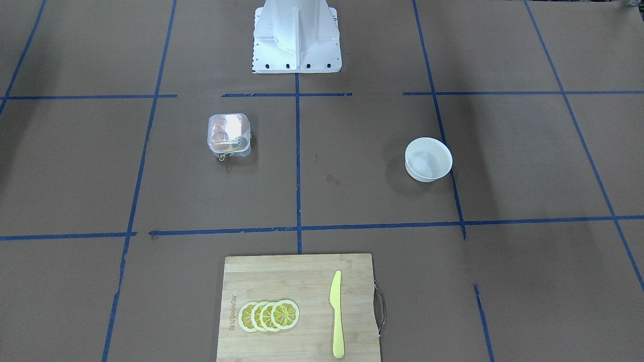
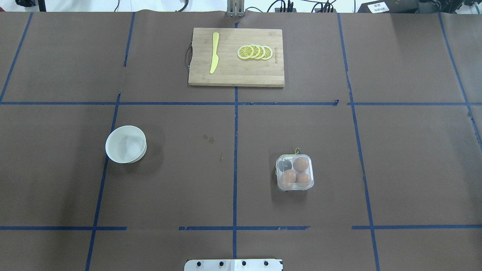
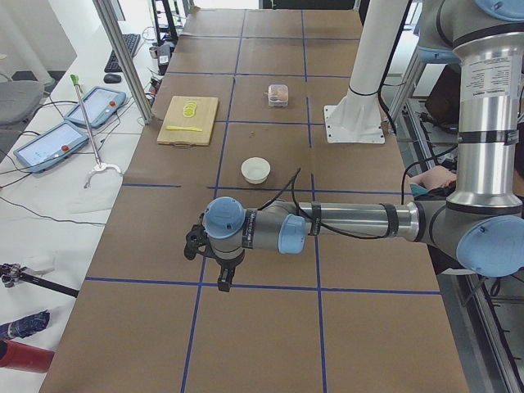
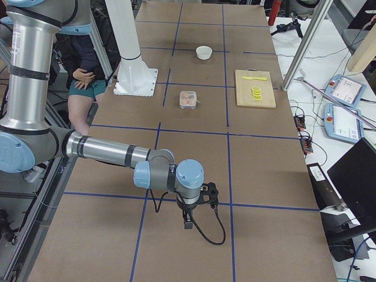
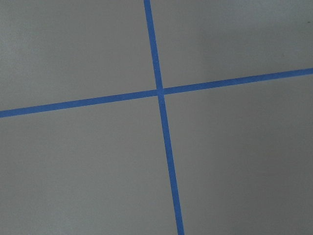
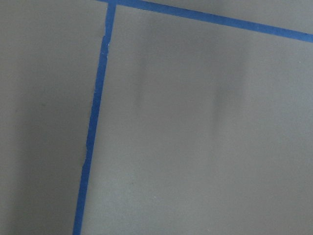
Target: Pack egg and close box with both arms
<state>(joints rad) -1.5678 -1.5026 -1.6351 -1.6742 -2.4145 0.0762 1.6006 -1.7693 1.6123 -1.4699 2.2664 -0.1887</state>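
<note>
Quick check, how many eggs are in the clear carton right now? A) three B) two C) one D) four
A: the overhead view shows three eggs inside the box, with the fourth cell empty.

The left arm and right arm, reaching over the table.
Silver-grey tubes are capped in pale blue at the joints; black cables are looped at the wrists.
</note>
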